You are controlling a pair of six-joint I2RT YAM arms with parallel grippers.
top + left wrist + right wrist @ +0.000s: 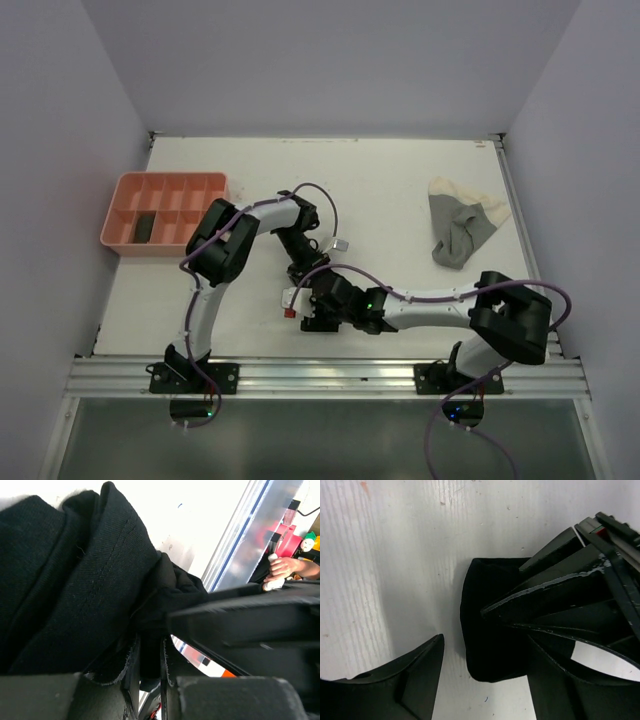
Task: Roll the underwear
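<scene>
On the white desk [380,190], top view:
- Pink tray [113,212], moulded plastic, rectangular, divided into small compartments, at the left edge. One near compartment holds a black roll [145,226], short and compact.
- Grey-and-cream underwear [458,232], soft knit, crumpled and unrolled, lying well apart at the right side.
- Left arm [205,300] and right arm [430,300], black and white shells with purple cables. Their wrists meet at the middle of the desk, just beyond the ribbed metal rail [320,378], and they cover the cloth under them.

Left wrist view:
- Black underwear [75,580], matte ribbed knit with a stitched seam, bunched into thick rounded folds and filling the left half of the picture. It lies on the desk near the rail.
- Left pincer [150,652], two flat black fingers [131,677] drawn close together, clamped on a narrow fold of the black underwear that runs down between them.
- A dark, straight-edged bar crosses from the right, touching the same bundle.

Right wrist view:
- The black underwear appears as a short, stubby roll with rounded ends, lying on the faintly scuffed, grained desk surface.
- Right pincer [487,645], spread wide and gripping nothing. The curved left finger [415,680] stands clear of the roll, with bare desk between them. The right finger is beside the roll; contact cannot be told.
- Glossy black angular parts overlap the roll from the upper right.
</scene>
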